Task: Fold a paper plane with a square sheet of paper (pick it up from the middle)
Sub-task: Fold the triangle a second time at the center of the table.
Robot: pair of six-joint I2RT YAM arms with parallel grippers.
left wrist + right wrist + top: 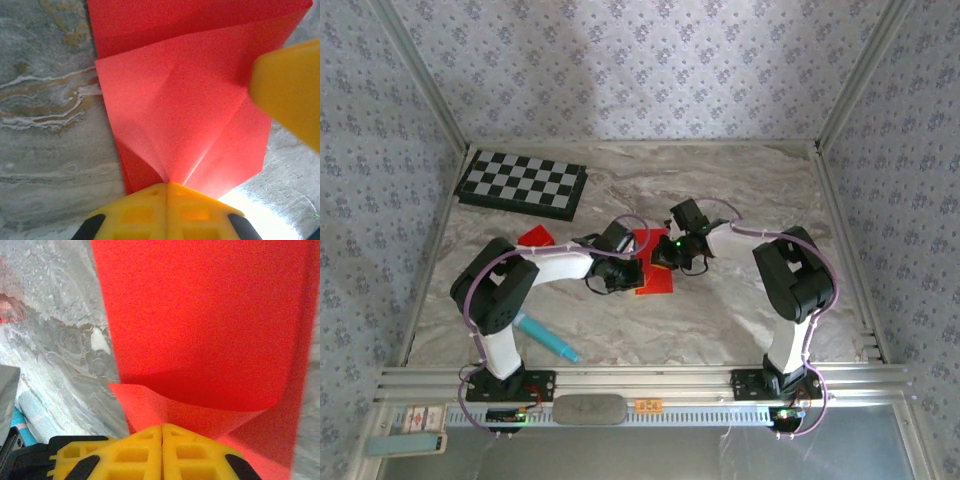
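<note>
The square sheet of paper [658, 283] is bright red and partly folded, lying mid-table between both arms. In the left wrist view the paper [185, 100] shows diagonal creases and layered flaps, and my left gripper [167, 186] is shut on its near point. In the right wrist view the paper [200, 315] curls up in a lifted flap, and my right gripper [161, 427] is shut on that flap's edge. From above, the left gripper [635, 263] and right gripper [662, 257] meet over the sheet. One yellow finger [290, 90] of the right gripper reaches in opposite the left one.
A chequered board [520, 185] lies at the back left. A smaller red scrap [535, 238] sits just behind the left arm. A teal pen [548, 338] lies near the left arm's base. Patterned walls enclose the marble table [750, 190].
</note>
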